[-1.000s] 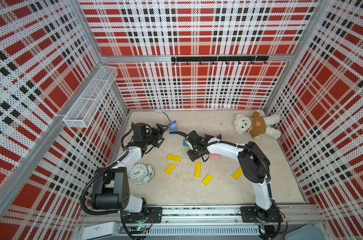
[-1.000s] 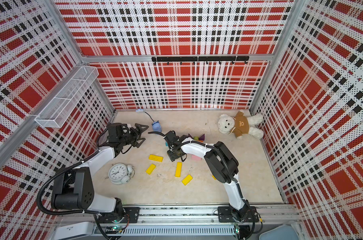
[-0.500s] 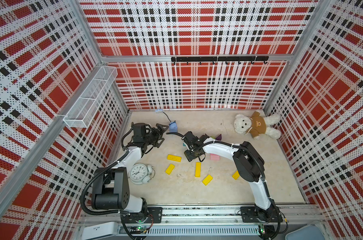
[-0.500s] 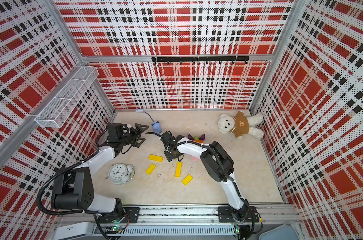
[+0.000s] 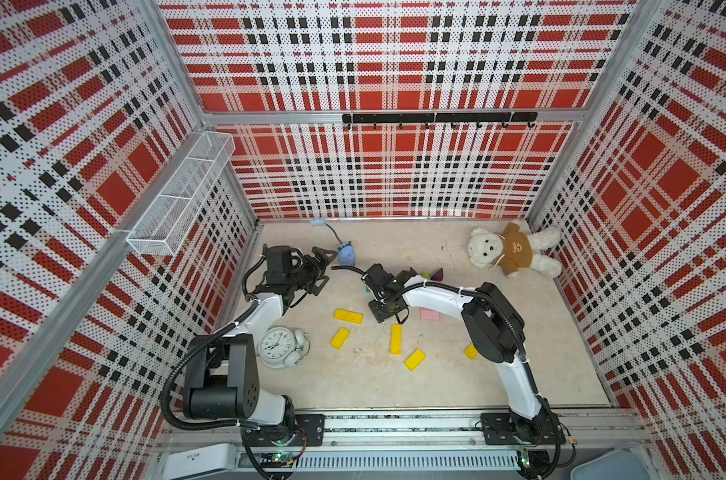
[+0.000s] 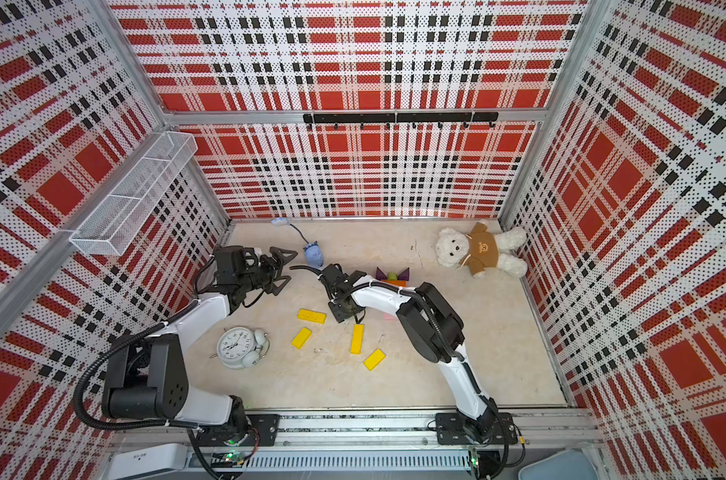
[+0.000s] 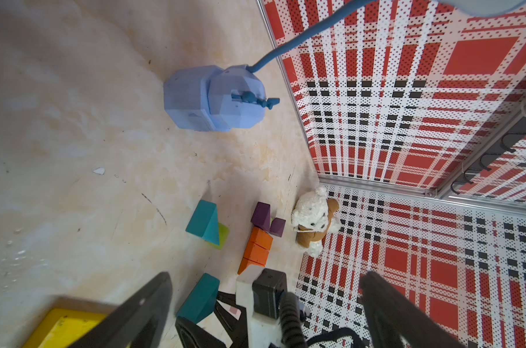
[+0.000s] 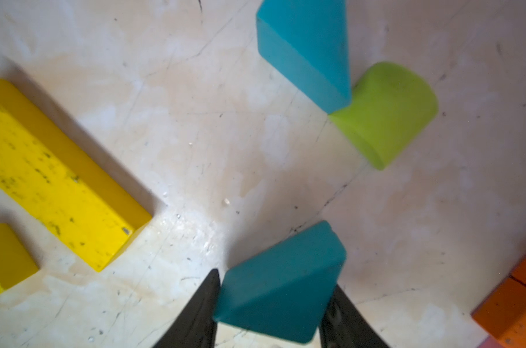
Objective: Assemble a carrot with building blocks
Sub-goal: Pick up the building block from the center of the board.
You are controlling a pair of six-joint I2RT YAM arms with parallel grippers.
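Mid-table, right jaws closing on teal triangle [image 8: 281,284]

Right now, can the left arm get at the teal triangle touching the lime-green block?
Probably yes: the left hand is open, with only bare floor between it and that teal triangle. The right hand, closing on a second teal triangle close by, may crowd it.

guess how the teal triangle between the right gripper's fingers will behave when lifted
Likely stiff: the teal triangle shows no dent between the fingers of the right gripper. Its smooth sloped faces could let it slip or twist. Probably light, being a small block.
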